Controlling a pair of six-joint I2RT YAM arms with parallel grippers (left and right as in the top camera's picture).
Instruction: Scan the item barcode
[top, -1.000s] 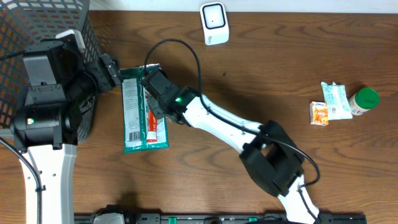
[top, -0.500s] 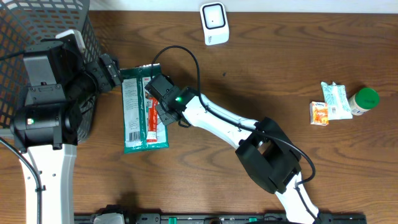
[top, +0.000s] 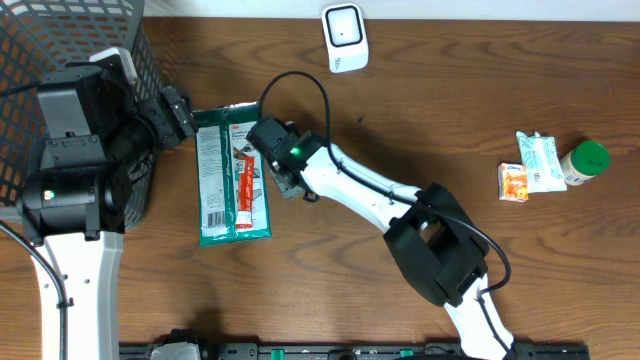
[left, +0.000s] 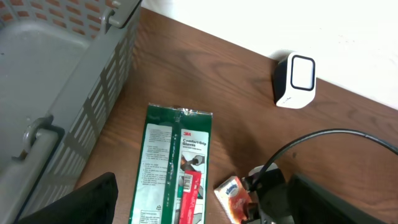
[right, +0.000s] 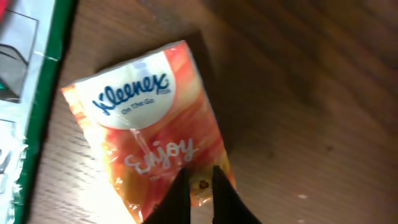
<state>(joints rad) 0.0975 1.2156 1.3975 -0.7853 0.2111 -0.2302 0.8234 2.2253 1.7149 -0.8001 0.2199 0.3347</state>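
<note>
Even bright light (close-up slightly glary)

dark matt wood table (top: 450, 90); tissue pack (right: 149, 140) and glove packet (top: 215, 190) in glossy, crinkled plastic film; basket (left: 43, 68) of matt grey plastic; scanner (left: 295, 81) of smooth white plastic.

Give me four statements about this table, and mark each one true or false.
1. The left tool is wide open and holds nothing. True.
2. The white scanner sits inside the grey basket. False: it stands on the table, outside the basket.
3. The right tool is pinched shut on the edge of an orange Kleenex pack. True.
4. The green glove package is gripped by the left tool. False: it lies flat on the table, and no tool is closed on it.
</note>
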